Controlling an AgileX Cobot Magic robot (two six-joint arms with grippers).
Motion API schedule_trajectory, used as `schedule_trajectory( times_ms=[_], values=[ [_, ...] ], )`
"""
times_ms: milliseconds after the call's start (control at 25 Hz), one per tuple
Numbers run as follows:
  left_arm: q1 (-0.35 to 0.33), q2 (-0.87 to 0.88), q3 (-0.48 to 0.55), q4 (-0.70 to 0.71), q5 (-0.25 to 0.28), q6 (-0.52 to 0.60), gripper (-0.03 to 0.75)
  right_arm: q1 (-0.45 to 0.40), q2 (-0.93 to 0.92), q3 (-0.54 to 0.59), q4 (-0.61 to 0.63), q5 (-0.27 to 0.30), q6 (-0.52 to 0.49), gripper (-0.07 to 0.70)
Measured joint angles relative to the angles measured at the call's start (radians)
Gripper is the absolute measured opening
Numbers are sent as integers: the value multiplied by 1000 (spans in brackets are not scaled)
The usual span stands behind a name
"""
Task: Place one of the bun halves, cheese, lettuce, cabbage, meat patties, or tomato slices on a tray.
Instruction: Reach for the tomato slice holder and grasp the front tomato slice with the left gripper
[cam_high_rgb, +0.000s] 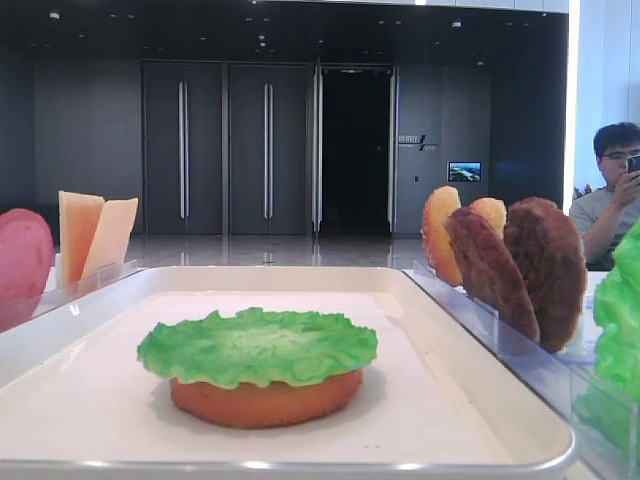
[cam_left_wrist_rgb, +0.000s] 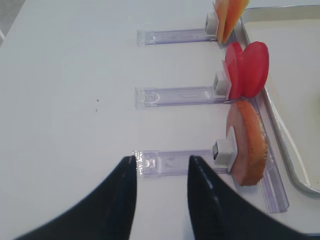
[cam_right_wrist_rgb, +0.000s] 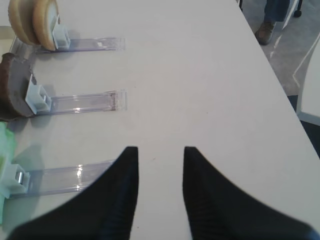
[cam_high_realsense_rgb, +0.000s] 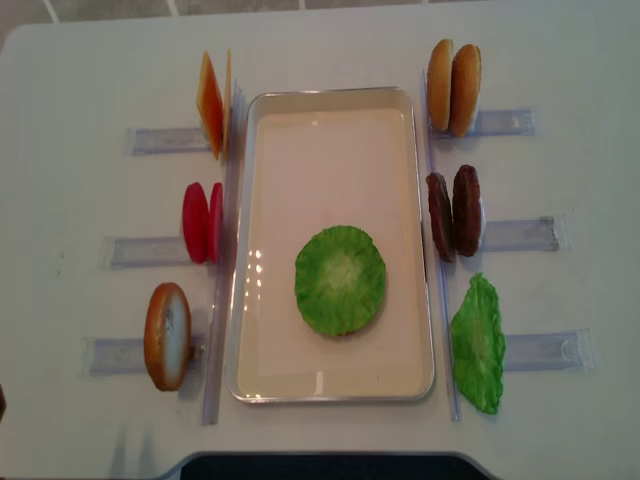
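A white tray lies in the middle of the table. On it rests a bun half with a green lettuce leaf on top. Left of the tray stand cheese slices, tomato slices and one bun half in racks. On the right stand two bun halves, two meat patties and another lettuce leaf. My left gripper is open and empty over the outer end of the bun rack, left of that bun half. My right gripper is open over bare table.
Clear plastic racks stick out sideways from both long sides of the tray. A seated person is beyond the table's far right. The table's edge runs close on the right in the right wrist view.
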Motion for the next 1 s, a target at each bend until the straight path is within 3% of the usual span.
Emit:
schedule_trajectory(
  times_ms=[1000],
  values=[
    [0,0,-1,2,2,0,265,29,0,0,0,0,0,244]
  ],
)
